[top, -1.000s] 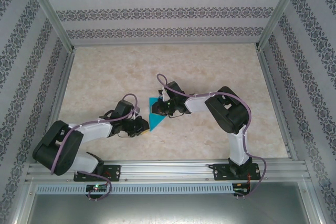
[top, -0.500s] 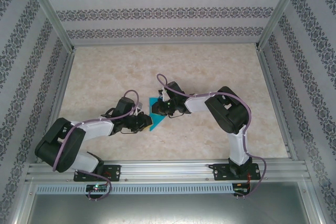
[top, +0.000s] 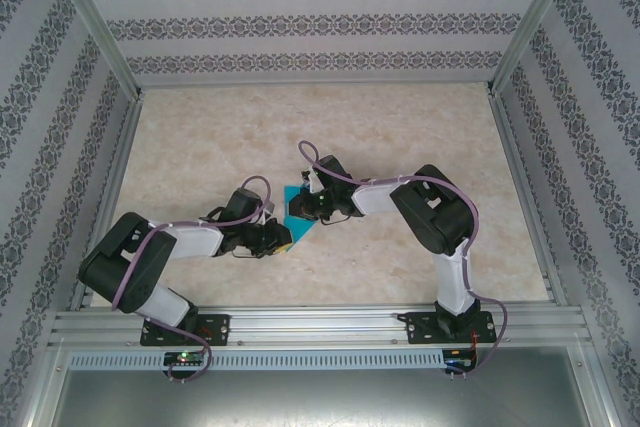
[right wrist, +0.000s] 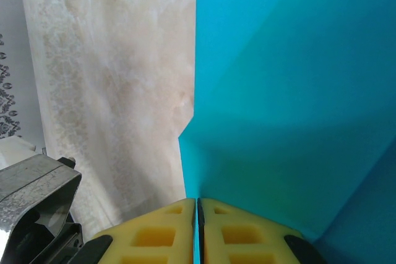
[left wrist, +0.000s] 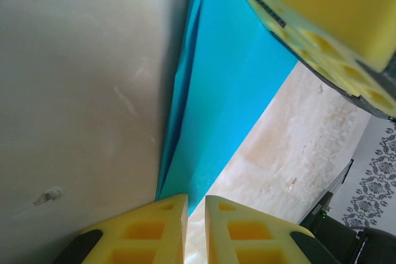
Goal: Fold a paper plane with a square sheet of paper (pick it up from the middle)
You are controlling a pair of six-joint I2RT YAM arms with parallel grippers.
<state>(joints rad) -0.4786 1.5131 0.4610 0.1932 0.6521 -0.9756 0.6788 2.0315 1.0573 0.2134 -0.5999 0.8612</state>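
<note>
Paper plane [top: 305, 229], part folded, sits mid-desk [top: 400, 137] between both tools. Right tool [top: 306, 209] is clenched on its 9 o'clock edge, paper running into the slit. Left tool [top: 281, 239] is at the 7 o'clock point, fingers nearly together with a thin gap. Can't tell if it's actually nipping the tip. My read: crease-setting step. Use the right pinch as the anchor, line up the stacked layers first, then press low along the fold. Pulling the tools apart risks a tear or skewed wings.
</note>
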